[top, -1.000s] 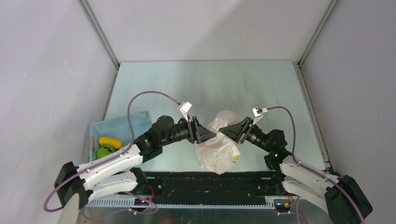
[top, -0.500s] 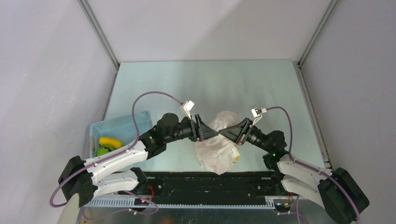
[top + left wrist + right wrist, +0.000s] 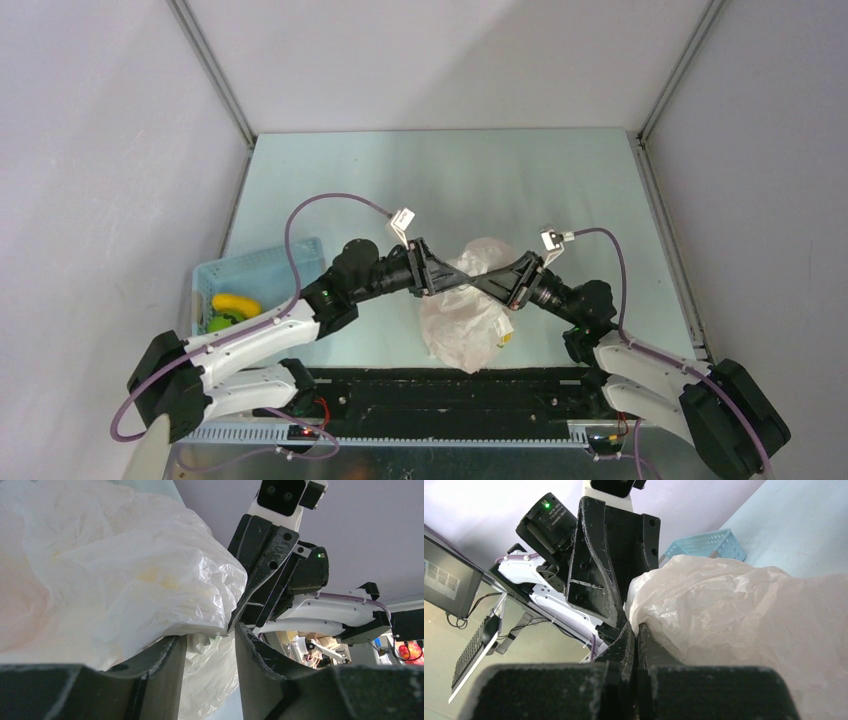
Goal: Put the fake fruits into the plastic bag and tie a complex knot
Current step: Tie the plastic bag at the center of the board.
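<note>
The left end effector (image 3: 452, 279) and right end effector (image 3: 482, 284) point tip to tip over the plastic bag (image 3: 462, 335).

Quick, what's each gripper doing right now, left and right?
Left gripper: open, bag plastic between its fingers, not clamped.
Right gripper: closed, pinching the bag.

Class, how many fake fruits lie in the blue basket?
2, both in the basket: a yellow fruit and, on its near side, a green fruit. The left arm may hide more.
</note>
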`<state>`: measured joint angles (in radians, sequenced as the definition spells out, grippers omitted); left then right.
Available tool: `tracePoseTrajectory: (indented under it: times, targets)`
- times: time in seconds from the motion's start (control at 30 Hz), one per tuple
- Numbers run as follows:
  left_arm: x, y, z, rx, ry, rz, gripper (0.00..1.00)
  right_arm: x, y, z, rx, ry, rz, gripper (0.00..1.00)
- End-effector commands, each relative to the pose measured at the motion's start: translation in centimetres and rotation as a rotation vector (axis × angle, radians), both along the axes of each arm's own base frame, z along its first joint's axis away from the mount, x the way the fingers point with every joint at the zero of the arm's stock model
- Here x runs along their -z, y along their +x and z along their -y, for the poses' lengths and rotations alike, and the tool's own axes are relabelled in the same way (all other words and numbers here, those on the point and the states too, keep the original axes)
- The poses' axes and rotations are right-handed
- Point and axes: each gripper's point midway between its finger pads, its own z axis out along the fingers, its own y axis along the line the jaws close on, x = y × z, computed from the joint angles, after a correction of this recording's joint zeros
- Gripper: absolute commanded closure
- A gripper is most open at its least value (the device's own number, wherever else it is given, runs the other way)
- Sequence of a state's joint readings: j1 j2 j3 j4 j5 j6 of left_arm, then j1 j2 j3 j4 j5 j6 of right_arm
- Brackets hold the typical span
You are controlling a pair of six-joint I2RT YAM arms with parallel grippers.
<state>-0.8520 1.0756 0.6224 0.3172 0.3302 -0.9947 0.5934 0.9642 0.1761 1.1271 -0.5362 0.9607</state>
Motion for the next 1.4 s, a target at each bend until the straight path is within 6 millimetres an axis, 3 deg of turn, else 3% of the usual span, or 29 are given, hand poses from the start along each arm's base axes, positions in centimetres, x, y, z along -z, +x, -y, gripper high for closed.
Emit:
tracePoseTrajectory:
  times: [0.0, 0.2, 0.4, 0.53, 0.6, 1.23, 1.37]
  targets:
    - [-1.9, 0.0, -0.1, 0.007, -0.069, 0.035, 0.58, -0.9, -0.5, 0.3, -0.005, 0.022, 0.047, 1.0]
    - [-1.4, 0.1, -0.5, -0.013, -0.052, 0.023, 0.7, -0.9, -0.4, 0.3, -0.002, 0.02, 0.045, 1.0]
    - [-1.3, 0.2, -1.0, -0.038, -0.048, 0.022, 0.76, -0.9, -0.4, 0.3, 0.0, 0.021, 0.045, 1.0]
    - [-1.2, 0.1, -0.9, -0.031, -0.043, 0.016, 0.64, -1.0, -0.4, 0.3, 0.001, 0.022, 0.047, 1.0]
    - [-1.1, 0.1, -0.8, -0.027, -0.042, 0.013, 0.63, -0.9, -0.4, 0.3, 0.002, 0.02, 0.045, 1.0]
    - [-0.5, -0.5, -0.8, -0.002, -0.046, -0.011, 0.77, -0.8, 0.0, 0.5, 0.024, 0.018, 0.033, 1.0]
    - [-0.4, -0.6, -0.7, 0.004, -0.049, -0.013, 0.73, -0.7, 0.2, 0.5, 0.03, 0.014, 0.029, 1.0]
